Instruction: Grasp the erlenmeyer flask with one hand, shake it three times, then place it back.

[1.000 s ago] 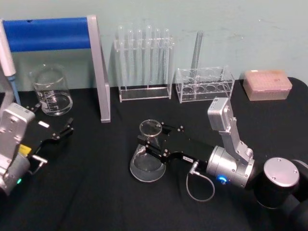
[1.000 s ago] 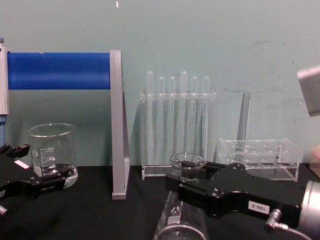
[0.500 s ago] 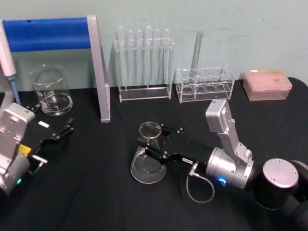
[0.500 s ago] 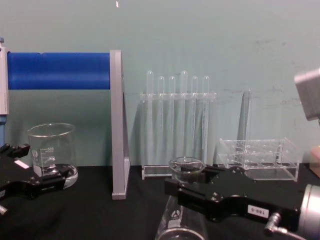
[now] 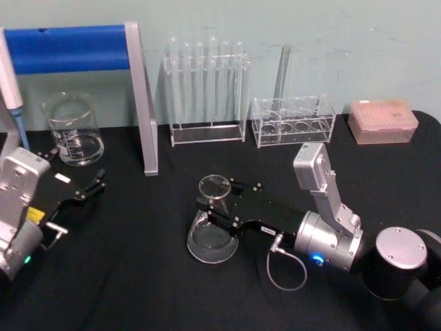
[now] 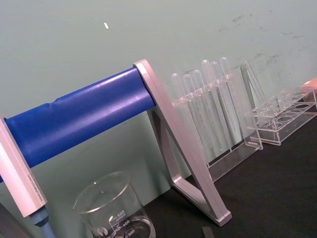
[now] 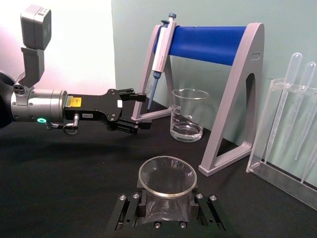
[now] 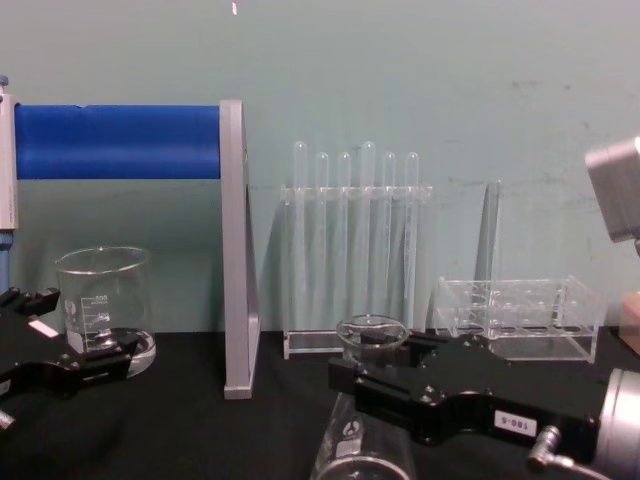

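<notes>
The erlenmeyer flask (image 5: 210,238) is clear glass with a wide base and a flared rim. It sits at the middle of the black table and is also in the chest view (image 8: 350,445). My right gripper (image 5: 216,201) reaches in from the right and is shut on the erlenmeyer flask's neck, just under the rim. In the right wrist view the erlenmeyer flask's rim (image 7: 166,176) stands above the right gripper (image 7: 166,210). I cannot tell whether the base touches the cloth. My left gripper (image 5: 93,186) is parked at the left, open and holding nothing, also seen in the right wrist view (image 7: 141,111).
A glass beaker (image 5: 72,131) stands at the back left beside a grey stand with a blue bar (image 5: 69,48) holding a pipette (image 5: 10,89). Along the back are a test tube rack (image 5: 207,89), a second clear rack (image 5: 293,121) and a pink tip box (image 5: 382,121).
The right gripper and the flask have sunk slightly. The left arm has not moved.
</notes>
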You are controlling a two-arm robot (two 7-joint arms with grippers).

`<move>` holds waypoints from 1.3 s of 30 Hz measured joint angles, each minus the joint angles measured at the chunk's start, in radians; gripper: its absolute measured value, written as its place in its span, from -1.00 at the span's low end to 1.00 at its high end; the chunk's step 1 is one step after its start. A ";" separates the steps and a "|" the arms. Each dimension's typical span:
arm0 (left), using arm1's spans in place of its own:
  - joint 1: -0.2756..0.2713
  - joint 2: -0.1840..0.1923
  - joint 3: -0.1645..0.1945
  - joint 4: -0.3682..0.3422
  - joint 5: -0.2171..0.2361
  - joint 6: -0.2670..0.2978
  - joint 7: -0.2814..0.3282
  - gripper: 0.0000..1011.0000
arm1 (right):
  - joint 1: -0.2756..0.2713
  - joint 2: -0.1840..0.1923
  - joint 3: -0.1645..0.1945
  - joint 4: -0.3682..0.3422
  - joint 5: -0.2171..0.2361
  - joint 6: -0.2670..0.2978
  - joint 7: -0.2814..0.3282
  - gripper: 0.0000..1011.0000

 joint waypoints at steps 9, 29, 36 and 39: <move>0.000 0.000 0.000 0.000 0.000 0.000 0.000 0.98 | 0.000 0.000 0.001 0.000 0.002 0.000 0.001 0.24; 0.000 0.000 0.000 0.000 0.000 0.000 0.000 0.98 | 0.000 0.000 0.001 0.000 0.004 -0.001 0.001 0.98; 0.000 0.000 0.000 0.000 0.000 0.000 0.000 0.98 | -0.010 0.019 0.009 -0.018 0.031 0.005 0.028 0.98; 0.000 0.000 0.000 0.000 0.000 0.000 0.000 0.98 | -0.024 0.044 0.015 -0.051 0.049 0.019 0.042 0.98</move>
